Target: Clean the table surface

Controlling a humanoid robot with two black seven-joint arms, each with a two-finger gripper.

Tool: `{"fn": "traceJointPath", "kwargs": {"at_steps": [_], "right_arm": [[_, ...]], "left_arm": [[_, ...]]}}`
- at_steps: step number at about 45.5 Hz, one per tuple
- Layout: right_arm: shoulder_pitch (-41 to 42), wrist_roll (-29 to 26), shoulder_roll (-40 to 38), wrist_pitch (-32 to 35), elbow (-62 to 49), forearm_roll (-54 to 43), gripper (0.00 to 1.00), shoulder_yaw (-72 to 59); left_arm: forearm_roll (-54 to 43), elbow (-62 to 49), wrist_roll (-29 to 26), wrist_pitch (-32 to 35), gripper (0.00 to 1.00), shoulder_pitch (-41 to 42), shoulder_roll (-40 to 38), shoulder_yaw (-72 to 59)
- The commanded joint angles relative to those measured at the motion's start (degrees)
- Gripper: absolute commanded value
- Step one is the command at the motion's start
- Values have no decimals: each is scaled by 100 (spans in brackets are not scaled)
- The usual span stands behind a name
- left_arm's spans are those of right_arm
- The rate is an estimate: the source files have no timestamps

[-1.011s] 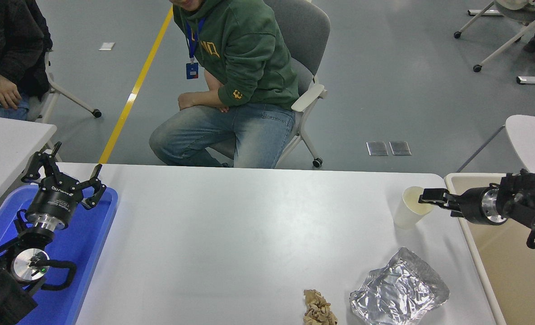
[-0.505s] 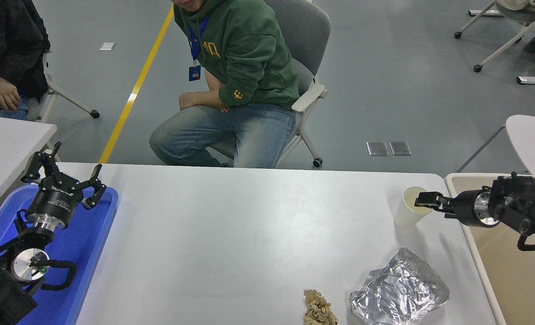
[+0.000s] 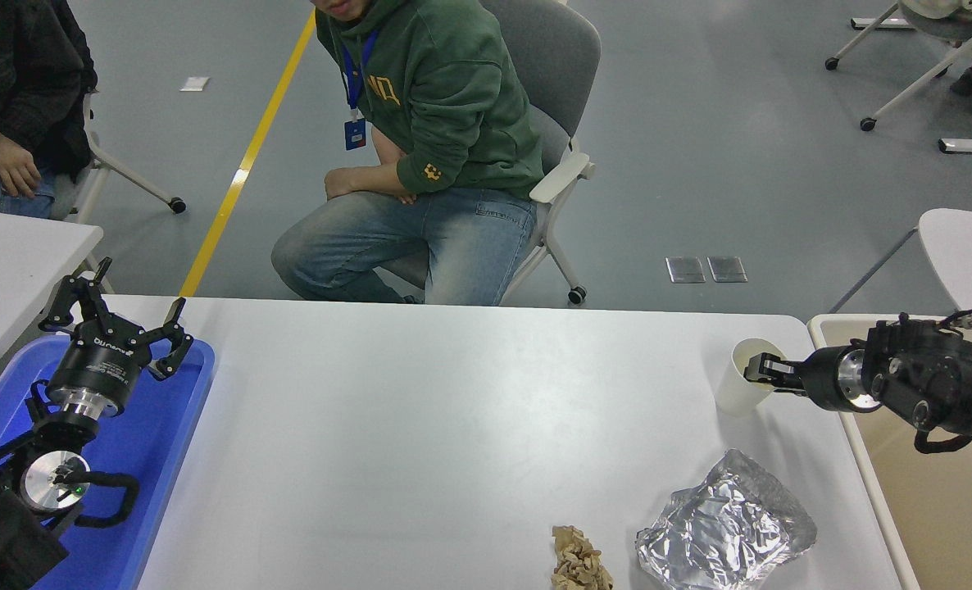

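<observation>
The white-grey table surface [image 3: 453, 426] fills the lower part of the head view. On it at the right stands a white paper cup [image 3: 734, 387], upright. A crumpled sheet of silver foil [image 3: 724, 533] and a crumpled brown paper wad [image 3: 579, 561] lie near the front edge. My right gripper [image 3: 758, 370] reaches in from the right edge, its tip at the cup's right rim. My left gripper [image 3: 117, 315] is open and empty, parked over a blue tray [image 3: 158, 459] at the lower left.
A beige bin [image 3: 937, 500] stands against the table's right side, under my right arm. A person in a green hoodie [image 3: 437, 106] sits on a chair beyond the far edge. A smaller white table [image 3: 11, 254] and another seated person are at the far left.
My right gripper has moved left and slightly down until its tip reaches the cup's right rim. The cup, foil and paper wad have not moved. The left arm has stayed still.
</observation>
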Motion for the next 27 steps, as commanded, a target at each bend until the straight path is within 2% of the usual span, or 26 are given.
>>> {"fn": "traceJointPath", "kwargs": {"at_steps": [1, 16, 27], "right_arm": [[36, 127, 41, 300, -224, 12, 0, 31], [71, 338, -29, 458, -224, 20, 0, 39], [150, 716, -178, 704, -215, 47, 0, 48]], "left_arm": [[0, 0, -1, 0, 100, 2, 0, 0], [0, 0, -1, 0, 100, 2, 0, 0], [0, 0, -1, 0, 100, -7, 0, 0]]}}
